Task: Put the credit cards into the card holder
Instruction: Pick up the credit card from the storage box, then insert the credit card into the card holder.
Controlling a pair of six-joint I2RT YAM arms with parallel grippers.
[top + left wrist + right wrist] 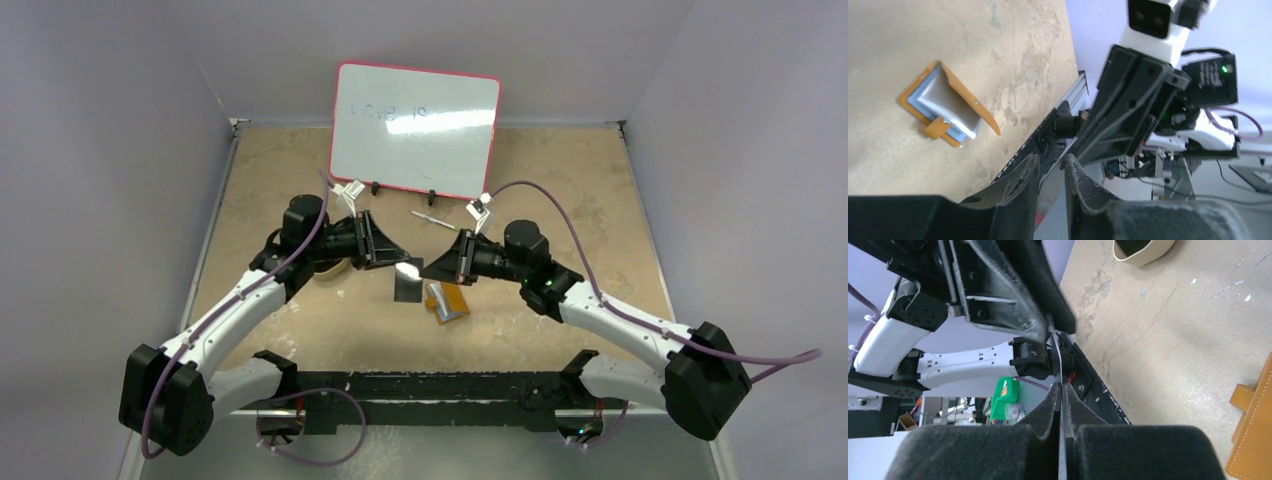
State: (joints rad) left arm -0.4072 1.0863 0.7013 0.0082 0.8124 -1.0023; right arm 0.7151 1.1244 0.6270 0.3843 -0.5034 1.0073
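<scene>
A black credit card (pixel 407 288) hangs edge-up between the two grippers above the table's middle. My right gripper (pixel 1061 386) is shut on it, and the card's thin edge (pixel 1060 365) runs up out of the pinched pads. My left gripper (pixel 1052 157) faces it from the other side with its jaws a little apart. The card (pixel 1055 167) slants through that gap. The orange-tan card holder (pixel 447 301) lies open on the table just right of the card and below the right gripper (pixel 430 270), its clear sleeves (pixel 945 105) facing up.
A tan oval dish (pixel 331 268) sits under the left arm, also seen at the top of the right wrist view (pixel 1143 252). A slim pen (pixel 432 217) lies behind the grippers. A red-framed whiteboard (pixel 415 130) stands at the back. The black base rail (pixel 440 385) runs along the near edge.
</scene>
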